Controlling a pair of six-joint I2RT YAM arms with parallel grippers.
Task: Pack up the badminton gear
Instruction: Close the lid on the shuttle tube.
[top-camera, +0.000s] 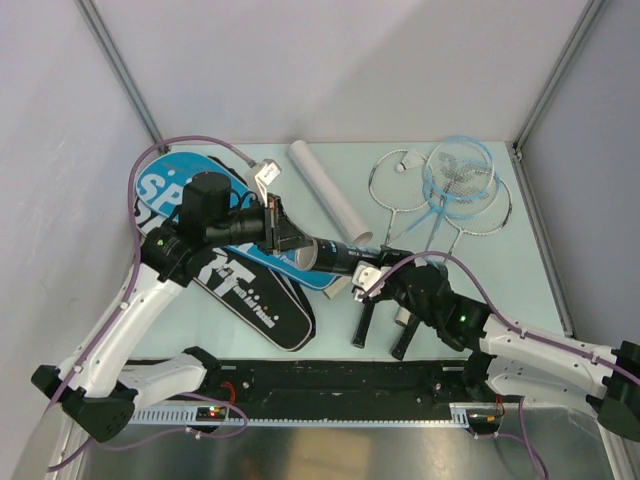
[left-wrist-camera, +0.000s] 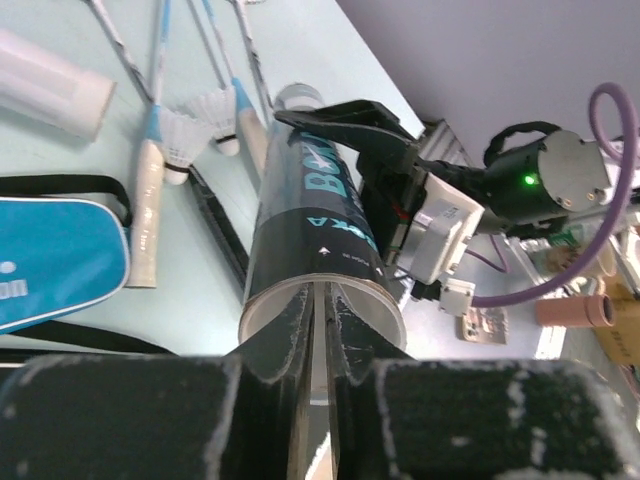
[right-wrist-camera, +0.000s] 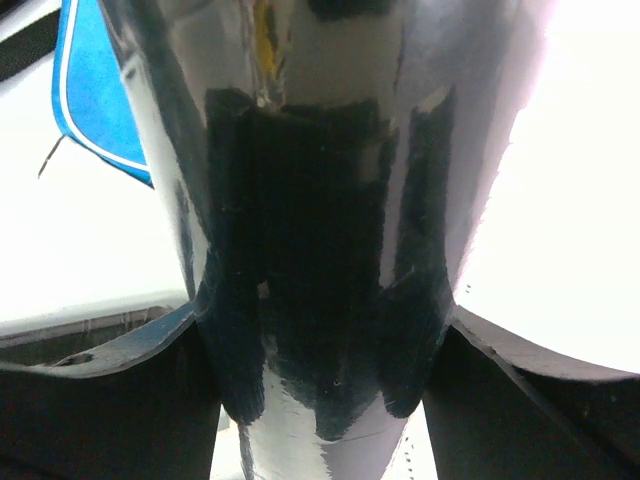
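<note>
A black tube (top-camera: 335, 256) hangs above the table between both grippers. My left gripper (top-camera: 297, 243) is shut at its open end; in the left wrist view the fingertips (left-wrist-camera: 300, 330) sit together at the middle of the tube's mouth. My right gripper (top-camera: 372, 275) is shut on the tube's other end, and the glossy tube (right-wrist-camera: 320, 200) fills the gap between its jaws in the right wrist view. A white tube (top-camera: 330, 185) lies at the back. Rackets (top-camera: 460, 185) lie at the back right. Two shuttlecocks (left-wrist-camera: 180, 140) lie by a white racket handle (left-wrist-camera: 145, 220).
A blue SPORT bag (top-camera: 180, 195) lies at the left, partly over a black bag (top-camera: 255, 295) in front of it. Two black racket handles (top-camera: 362, 322) lie near the front edge under my right arm. Another shuttlecock (top-camera: 402, 164) lies on the rackets. Side walls enclose the table.
</note>
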